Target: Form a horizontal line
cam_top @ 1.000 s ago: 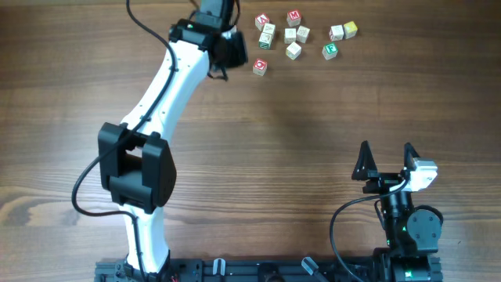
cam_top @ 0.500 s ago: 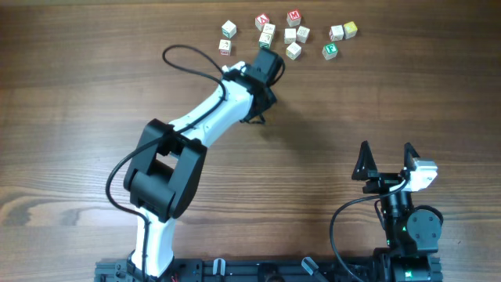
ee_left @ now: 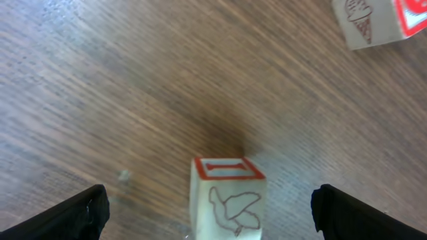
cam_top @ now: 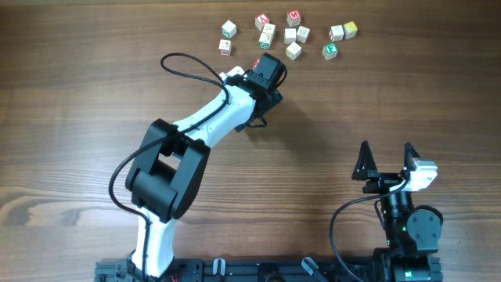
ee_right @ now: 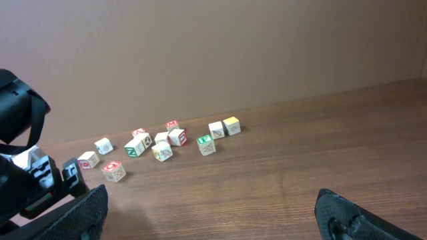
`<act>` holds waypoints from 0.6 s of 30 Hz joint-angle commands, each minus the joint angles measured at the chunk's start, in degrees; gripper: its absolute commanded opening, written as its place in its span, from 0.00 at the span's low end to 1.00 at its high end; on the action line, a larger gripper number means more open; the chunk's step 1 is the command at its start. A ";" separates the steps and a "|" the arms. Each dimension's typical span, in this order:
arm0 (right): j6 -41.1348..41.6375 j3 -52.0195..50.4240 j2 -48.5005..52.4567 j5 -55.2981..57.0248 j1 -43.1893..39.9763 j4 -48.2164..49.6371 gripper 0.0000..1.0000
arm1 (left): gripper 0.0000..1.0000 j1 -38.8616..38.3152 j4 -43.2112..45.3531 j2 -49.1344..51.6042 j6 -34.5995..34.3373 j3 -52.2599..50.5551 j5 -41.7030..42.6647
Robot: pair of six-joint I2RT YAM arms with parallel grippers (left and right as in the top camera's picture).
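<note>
We held the left hand [ee_left: 208,203] low over the worktop [ee_left: 133,80] with its fingers [ee_left: 73,217] spread wide and gripping nothing. The bird cube [ee_left: 227,200], red-framed on top, stood on the wood between them and touched neither. The right hand [cam_top: 386,153] sat open and empty near its own base, well apart from everything. We saw no finished horizontal line anywhere. The letter cubes [cam_top: 293,50] lay scattered along the far side of the worktop, with a couple of pairs side by side but no row of three. From the overhead view the bird cube stood a little nearer us than that scatter and alone, and the ice-cream cube [ee_left: 370,23] was well apart from it. We judged the step in hand to be the handling of this one cube as a member of the row. Doing it well called for centring the fingers on it, since it sat slightly towards the right finger. It also called for closing squarely on two flat opposite faces, so that the cube would not twist. We thought the cube should be carried low and set down with one face flush against its neighbour. The hand should then lift straight up with the fingers wide, because a small cube shifts at the lightest brush.
</note>
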 commanded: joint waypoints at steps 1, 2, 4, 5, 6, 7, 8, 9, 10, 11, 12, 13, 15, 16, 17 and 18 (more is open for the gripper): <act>-0.94 -0.07 0.00 -0.57 -0.24 0.28 1.00 | 1.00 -0.59 -1.27 -5.33 2.08 -0.46 -1.42; -0.94 -0.07 0.00 -0.57 -0.24 0.28 1.00 | 1.00 -0.59 -1.53 -6.19 2.93 -0.46 -1.42; -0.92 -0.07 0.00 -0.57 -0.24 0.28 1.00 | 1.00 -0.59 -2.84 -9.05 4.72 -0.46 -1.84; -0.94 -0.07 0.00 -0.57 -0.24 0.28 1.00 | 1.00 -0.59 -3.89 -10.49 5.33 -0.46 -2.54; -0.94 -0.07 0.00 -0.57 -0.24 0.28 1.00 | 1.00 -0.59 -4.81 -11.91 6.25 -0.46 -3.28; -0.94 -0.07 0.00 -0.57 -0.24 0.28 1.00 | 1.00 -0.59 -5.66 -13.07 6.95 -0.46 -4.02; -0.94 -0.07 0.00 -0.57 -0.24 0.28 1.00 | 1.00 -0.59 -7.23 -15.13 8.15 -0.46 -5.51; -0.94 -0.07 0.00 -0.57 -0.24 0.28 1.00 | 1.00 -0.59 -8.66 -16.79 9.22 -0.46 -6.88; -0.94 -0.07 0.00 -0.57 -0.24 0.28 1.00 | 1.00 -0.59 -10.27 -18.49 10.21 -0.46 -8.48; -0.94 -0.07 0.00 -0.57 -0.24 0.28 1.00 | 1.00 -0.59 -12.13 -20.24 10.49 -0.46 -10.32; -0.94 -0.07 0.00 -0.57 -0.24 0.28 1.00 | 1.00 -0.59 -13.77 -21.51 10.49 -0.46 -11.87; -0.94 -0.07 0.00 -0.55 -0.24 0.28 1.00 | 1.00 -0.59 -16.11 -23.26 10.49 -0.46 -14.03; -0.94 -0.07 0.00 -0.57 -0.24 0.28 1.00 | 1.00 -0.59 -21.53 -26.73 10.47 -0.46 -19.17; -0.92 -0.07 0.00 -0.57 -0.24 0.28 1.00 | 1.00 -0.59 -23.91 -28.13 10.47 -0.46 -21.18; -0.92 -0.07 0.00 -0.57 -0.24 0.28 1.00 | 1.00 -0.59 -27.04 -29.77 10.45 -0.46 -23.28; -0.94 -0.07 0.00 -0.57 -0.24 0.28 1.00 | 1.00 -0.57 -28.70 -30.71 10.45 -0.46 -24.13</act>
